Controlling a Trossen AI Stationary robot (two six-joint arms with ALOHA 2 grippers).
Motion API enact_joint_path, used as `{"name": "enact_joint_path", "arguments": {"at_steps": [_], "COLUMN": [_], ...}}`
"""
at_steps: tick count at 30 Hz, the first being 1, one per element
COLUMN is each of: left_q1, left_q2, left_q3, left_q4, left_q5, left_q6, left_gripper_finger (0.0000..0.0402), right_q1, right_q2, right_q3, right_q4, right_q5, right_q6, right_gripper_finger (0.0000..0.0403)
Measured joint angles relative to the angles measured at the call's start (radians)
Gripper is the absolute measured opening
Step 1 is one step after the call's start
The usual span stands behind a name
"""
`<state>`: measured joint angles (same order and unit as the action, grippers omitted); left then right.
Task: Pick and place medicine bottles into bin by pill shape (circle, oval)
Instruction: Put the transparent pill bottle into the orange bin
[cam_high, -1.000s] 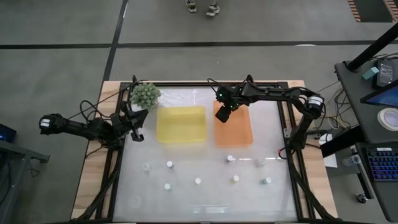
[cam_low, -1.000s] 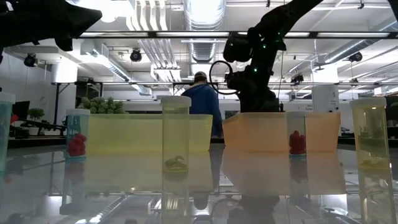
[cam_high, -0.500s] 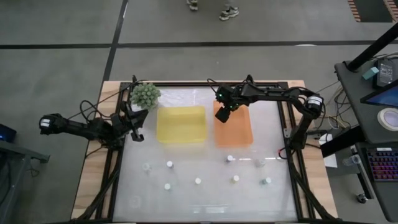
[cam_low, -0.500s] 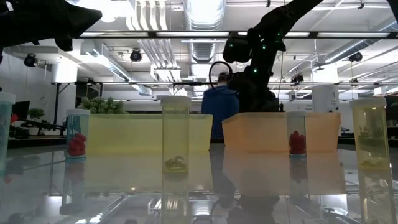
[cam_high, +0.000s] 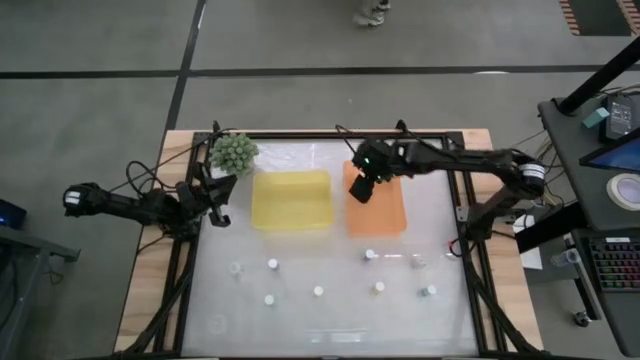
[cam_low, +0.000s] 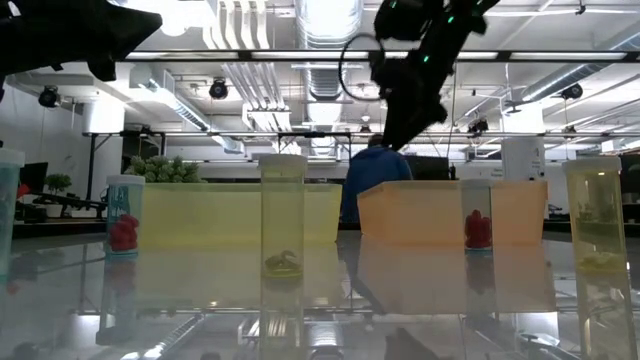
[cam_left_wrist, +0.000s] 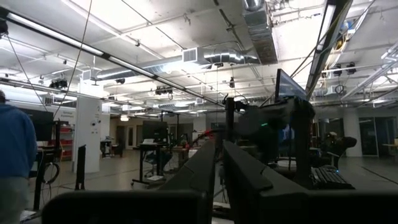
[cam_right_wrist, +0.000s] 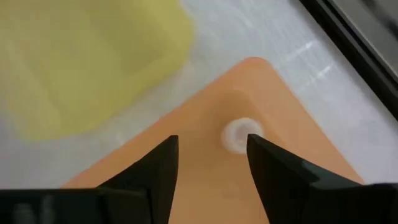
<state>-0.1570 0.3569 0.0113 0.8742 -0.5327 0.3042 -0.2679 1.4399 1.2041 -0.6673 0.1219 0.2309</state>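
Over the orange bin my right gripper hangs open, holding nothing. In the right wrist view its fingers frame one white-capped medicine bottle resting on the orange bin's floor, well below them. The yellow bin stands just left of the orange one. Several more medicine bottles are spread over the front half of the table; in the low view one with a pale pill and one with a red pill stand close. My left gripper rests shut at the table's left edge.
A green spiky ball plant sits at the back left corner, beside the left arm. Black frame rails run along both sides of the white table. A person in blue stands in the room beyond the bins.
My right gripper has risen above the orange bin and shifted slightly toward the table's front. The person behind has walked to the right. The left arm has not moved.
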Motion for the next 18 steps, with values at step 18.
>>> {"name": "enact_joint_path", "arguments": {"at_steps": [18], "left_q1": [0.000], "left_q2": [0.002], "left_q3": [0.000], "left_q4": [0.008], "left_q5": [0.000], "left_q6": [-0.014], "left_gripper_finger": [0.0015], "right_q1": [0.473], "right_q2": [-0.433], "right_q3": [-0.477], "right_q4": [0.587], "right_q5": [0.091], "right_q6": [-0.179], "right_gripper_finger": [0.0095]}}
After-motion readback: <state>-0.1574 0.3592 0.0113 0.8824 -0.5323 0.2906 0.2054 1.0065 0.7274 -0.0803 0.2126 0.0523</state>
